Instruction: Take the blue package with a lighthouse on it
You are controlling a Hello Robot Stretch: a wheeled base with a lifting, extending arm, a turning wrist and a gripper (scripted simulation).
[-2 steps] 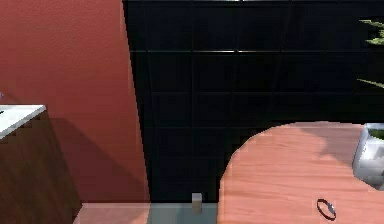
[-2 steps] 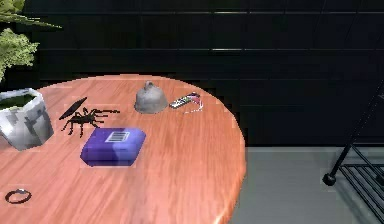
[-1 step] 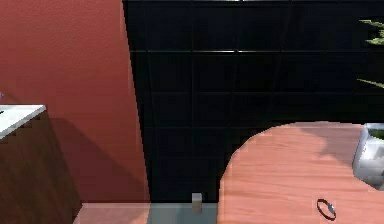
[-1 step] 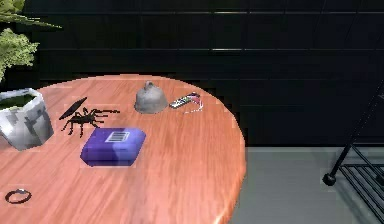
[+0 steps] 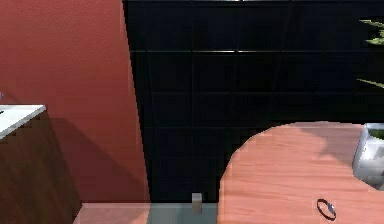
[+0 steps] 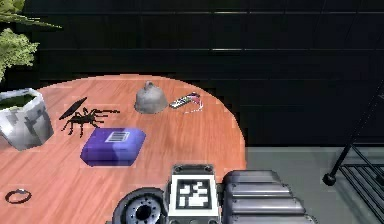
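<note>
Pincer (image 6: pixel 137 209) at the near edge of the table (image 6: pixel 205 130), grip state unclear; blue package (image 6: pixel 113 146) just beyond, flat on it.

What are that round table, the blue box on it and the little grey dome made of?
The round table looks like reddish wood, smooth and matt: faint grain streaks cross it. The blue box seems cardboard or plastic, flat-coloured with a pale printed label. The grey dome may be dull metal, judging by its soft sheen.
</note>
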